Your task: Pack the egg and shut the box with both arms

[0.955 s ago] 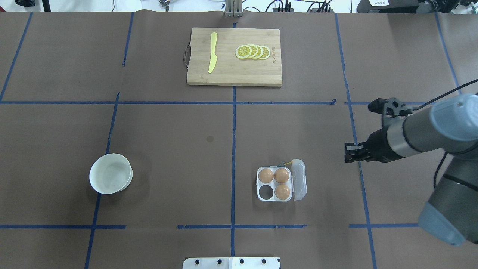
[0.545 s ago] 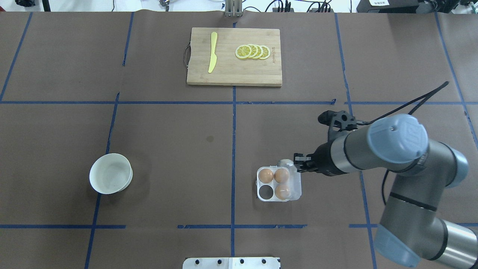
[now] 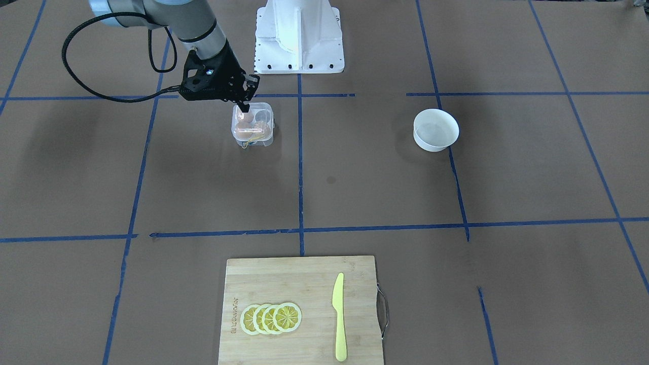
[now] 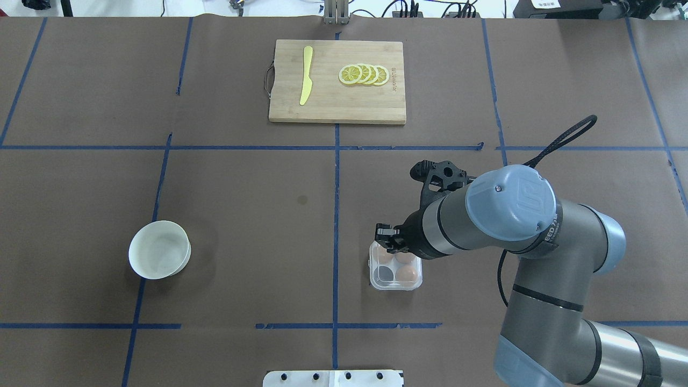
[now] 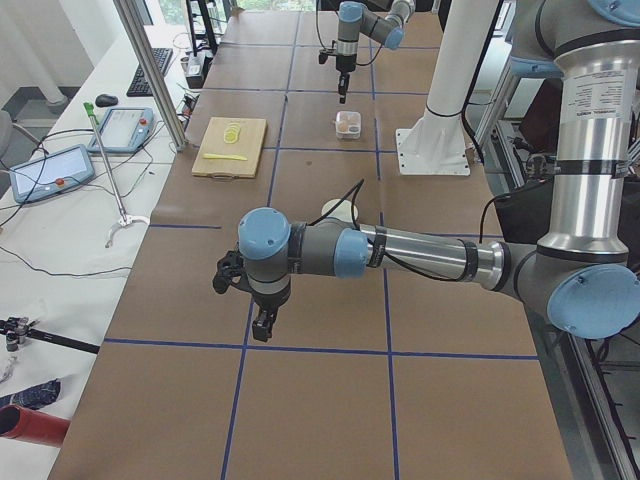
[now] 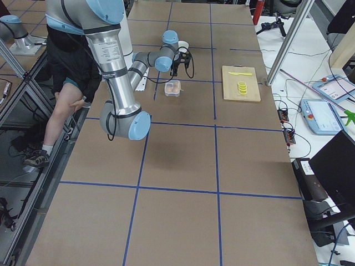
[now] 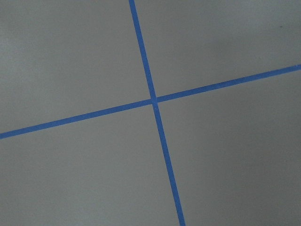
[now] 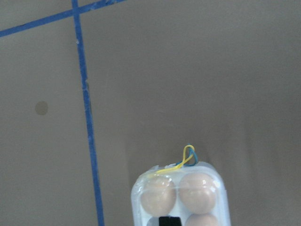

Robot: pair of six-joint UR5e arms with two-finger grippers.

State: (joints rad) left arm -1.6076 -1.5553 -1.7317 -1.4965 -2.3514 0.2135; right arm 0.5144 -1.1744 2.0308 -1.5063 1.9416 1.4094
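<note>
The clear box (image 4: pixel 395 282) stands right of the table's middle, and its lid lies down over the cells. Three tan eggs sit in it; all show through the lid, and one cell is dark and empty. My right gripper (image 4: pixel 386 235) is shut, with its tip above the far part of the lid. In the front-facing view the gripper (image 3: pixel 245 105) hangs over the box (image 3: pixel 252 133). The right wrist view shows the fingertips (image 8: pixel 169 221) over the lid, two eggs (image 8: pixel 159 197) and the yellow string (image 8: pixel 186 157). My left gripper (image 5: pixel 262 325) hangs over bare table; I cannot tell whether it is open or shut.
A white bowl (image 4: pixel 159 250) stands at the left and looks empty. A wooden cutting board (image 4: pixel 337 105) at the far middle holds a yellow knife (image 4: pixel 306 75) and lemon slices (image 4: pixel 364 74). The white pedestal (image 3: pixel 299 35) stands at the robot's side.
My right arm has swept left to the box. The lid, which stood open at the box's right side, has folded over the eggs. The bowl and board have not moved.
</note>
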